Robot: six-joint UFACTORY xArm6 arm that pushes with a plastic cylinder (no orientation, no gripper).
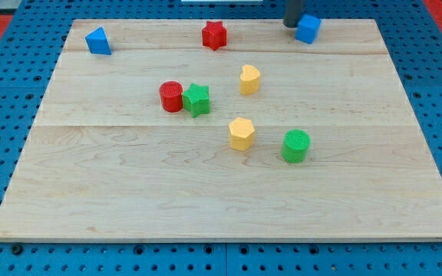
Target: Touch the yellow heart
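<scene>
Yellow heart (250, 79) on the wooden table (129, 192), not yet touched.

Camera view: sits a little above the middle of the table, to the view's right of the green star (197, 100) and the red cylinder (171, 96), and above the yellow hexagon (242, 133) and the green cylinder (296, 146). Looks small, hard and light, and likely to slide easily on the smooth wood. Best met with a soft nudge on its side, not a shove. Stubby, with no clear long axis. Seems to lie with the round bumps toward the view's top, but hard to tell for sure. My tip (291, 26) up at the view's top edge, just beside the blue cube (308, 29), well apart from the heart. No pinching tool here, only a bare rod, so nothing to spread or press together.
</scene>
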